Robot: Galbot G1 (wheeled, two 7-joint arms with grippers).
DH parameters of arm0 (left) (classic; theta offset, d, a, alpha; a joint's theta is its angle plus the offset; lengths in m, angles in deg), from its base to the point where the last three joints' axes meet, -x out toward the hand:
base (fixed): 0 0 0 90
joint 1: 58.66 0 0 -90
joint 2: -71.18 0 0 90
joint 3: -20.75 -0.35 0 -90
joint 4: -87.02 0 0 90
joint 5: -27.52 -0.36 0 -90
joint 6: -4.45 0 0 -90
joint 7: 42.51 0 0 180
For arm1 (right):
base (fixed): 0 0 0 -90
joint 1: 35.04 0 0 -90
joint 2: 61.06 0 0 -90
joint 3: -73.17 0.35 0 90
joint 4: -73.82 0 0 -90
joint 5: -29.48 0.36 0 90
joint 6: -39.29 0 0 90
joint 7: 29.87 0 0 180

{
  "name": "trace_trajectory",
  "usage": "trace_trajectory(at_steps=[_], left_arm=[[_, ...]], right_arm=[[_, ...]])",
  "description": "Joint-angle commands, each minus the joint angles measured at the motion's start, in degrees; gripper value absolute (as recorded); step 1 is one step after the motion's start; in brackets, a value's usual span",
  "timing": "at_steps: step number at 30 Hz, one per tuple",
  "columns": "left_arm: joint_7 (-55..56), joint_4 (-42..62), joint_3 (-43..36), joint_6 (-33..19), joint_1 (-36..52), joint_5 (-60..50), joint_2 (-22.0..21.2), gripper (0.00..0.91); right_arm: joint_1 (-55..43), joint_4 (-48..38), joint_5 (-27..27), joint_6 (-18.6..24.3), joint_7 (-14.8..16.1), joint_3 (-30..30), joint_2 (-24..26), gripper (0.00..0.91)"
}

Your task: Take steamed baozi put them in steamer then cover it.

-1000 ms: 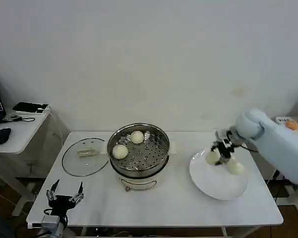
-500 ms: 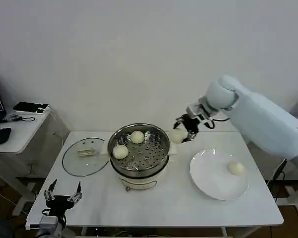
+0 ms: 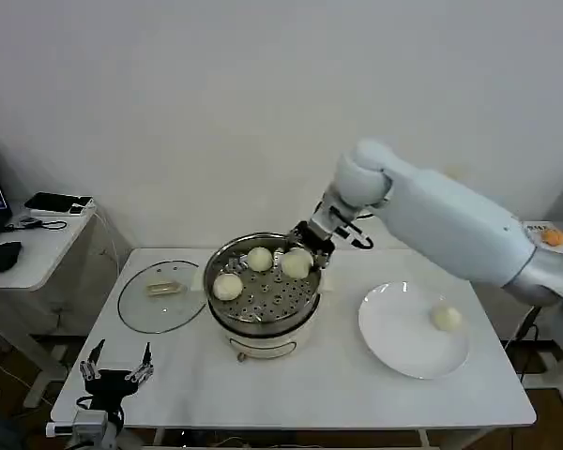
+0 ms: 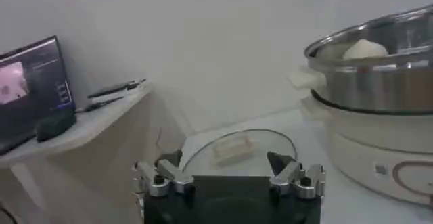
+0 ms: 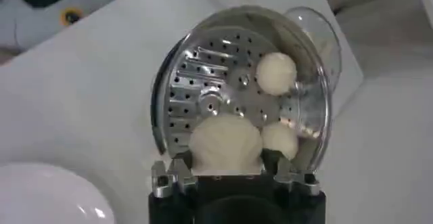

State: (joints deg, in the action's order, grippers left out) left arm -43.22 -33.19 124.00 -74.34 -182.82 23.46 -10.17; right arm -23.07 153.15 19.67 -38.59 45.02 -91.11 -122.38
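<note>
Head view: the right gripper point(image 3: 303, 255) hangs over the steamer point(image 3: 261, 283) at its 2 o'clock edge, jaws clenched around a bun point(image 3: 296, 264). The left gripper point(image 3: 117, 373) waits low at the counter's point(image 3: 310, 384) 7 o'clock corner, jaws released.

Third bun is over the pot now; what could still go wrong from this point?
The right hand holds a baozi above the steamer, close to two buns already on the tray; releasing there could drop it onto them. One bun waits on the plate. The glass lid lies near the table edge, by the idle left hand.
</note>
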Motion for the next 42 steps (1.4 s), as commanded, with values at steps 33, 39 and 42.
trace_trajectory(at_steps=[33,39,42], left_arm=[[0.12,-1.88,0.94,-0.04,-0.49,0.23,-1.2,0.907],[0.12,-1.95,0.72,-0.04,-0.37,0.25,-1.28,0.907],[0.15,-1.82,0.8,-0.04,-0.34,0.32,-1.2,0.907]], right_arm=[[1.25,0.89,-5.92,10.67,-2.68,-8.22,-7.95,0.695],[1.35,0.62,-5.99,10.92,-2.73,-9.41,-7.69,0.695],[1.51,0.84,-5.91,10.92,-2.71,-9.64,-7.75,0.695]])
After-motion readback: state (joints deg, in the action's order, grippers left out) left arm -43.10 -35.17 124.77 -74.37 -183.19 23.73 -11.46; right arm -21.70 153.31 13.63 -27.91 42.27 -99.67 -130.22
